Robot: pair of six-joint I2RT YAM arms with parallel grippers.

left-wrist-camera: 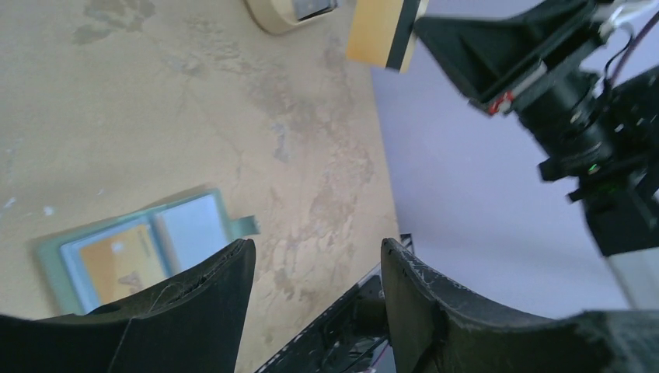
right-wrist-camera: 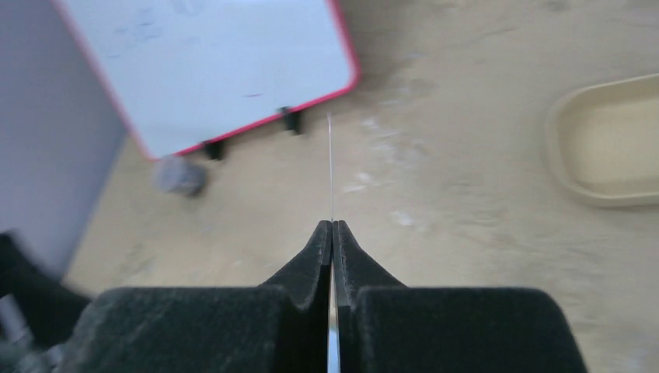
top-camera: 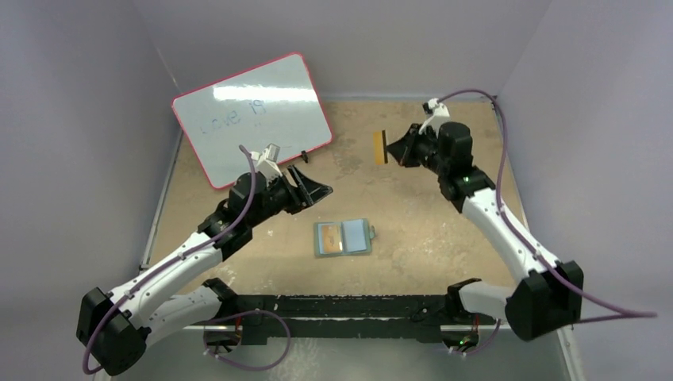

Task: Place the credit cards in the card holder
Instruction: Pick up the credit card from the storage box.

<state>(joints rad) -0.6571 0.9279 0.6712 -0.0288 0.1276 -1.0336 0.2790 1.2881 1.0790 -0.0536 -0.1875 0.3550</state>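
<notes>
Faint blue handwriting on the whiteboard (top-camera: 252,119) reads roughly "Love 79"; nothing else legible.

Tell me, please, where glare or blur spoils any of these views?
Top external: bright glare streaks the whiteboard. Left wrist: the card holder looks soft and smeared. Right wrist: the tray is motion-blurred, while the right pincer and its edge-on card are crisp.

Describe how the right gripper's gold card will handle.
Probably stiff: the gold card juts straight from the right gripper, no sag. Thin as a line edge-on, so likely light. Pinched by one edge, it may pivot.
</notes>
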